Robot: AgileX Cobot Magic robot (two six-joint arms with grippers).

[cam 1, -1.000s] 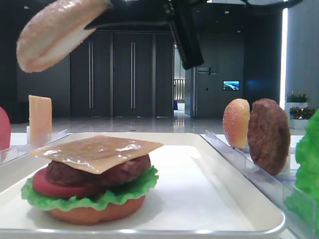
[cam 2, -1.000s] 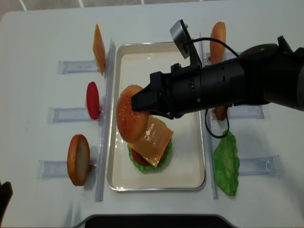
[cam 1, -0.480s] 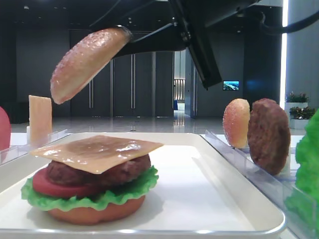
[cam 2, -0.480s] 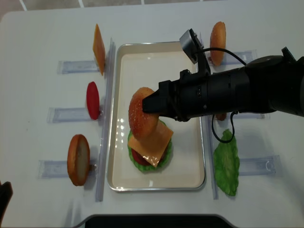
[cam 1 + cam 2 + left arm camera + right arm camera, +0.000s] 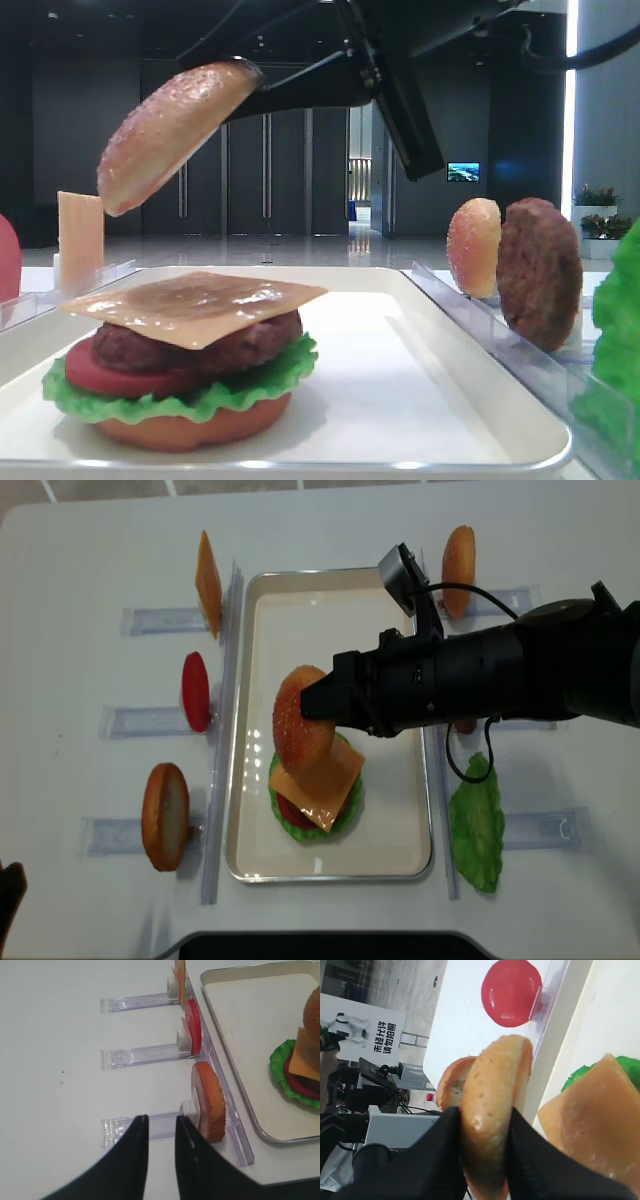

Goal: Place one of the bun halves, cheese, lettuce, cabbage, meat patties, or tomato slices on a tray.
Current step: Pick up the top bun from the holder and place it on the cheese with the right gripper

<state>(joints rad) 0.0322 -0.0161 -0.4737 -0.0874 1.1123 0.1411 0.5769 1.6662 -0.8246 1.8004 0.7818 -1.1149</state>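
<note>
Four views, listed in turn.

Low front view: one bun top (image 5: 165,130), tilted steeply, hangs above the near left part of the white tray (image 5: 440,360), pinched at its upper edge by the right gripper (image 5: 250,80). Beneath it sits a stack: bun bottom (image 5: 190,425), lettuce (image 5: 200,400), tomato slice (image 5: 100,375), meat patty (image 5: 200,345), cheese slice (image 5: 195,300) on top. The tilt looks like a result of the edge grip; levelling would be needed before it caps the stack. A spare patty (image 5: 540,270) and a small bun half (image 5: 473,245) stand upright in a clear rack (image 5: 500,335) along the tray's right edge, presumably so each can be pinched by its rim.

Right wrist view: both black fingers (image 5: 430,1160) clamp the bun top (image 5: 492,1110) across its thickness; cheese (image 5: 595,1125) lies just below right.

Left wrist view: left gripper (image 5: 160,1132), fingers parted with nothing between, waits over the table (image 5: 55,1085) outside the tray's left edge, near a bun piece (image 5: 210,1102) and a red slice (image 5: 193,1025) standing in their racks.

Overhead view: bun top (image 5: 300,720) overlaps the far edge of the stack, not centred over it; a lettuce leaf (image 5: 475,825) lies off the tray's right edge.
</note>
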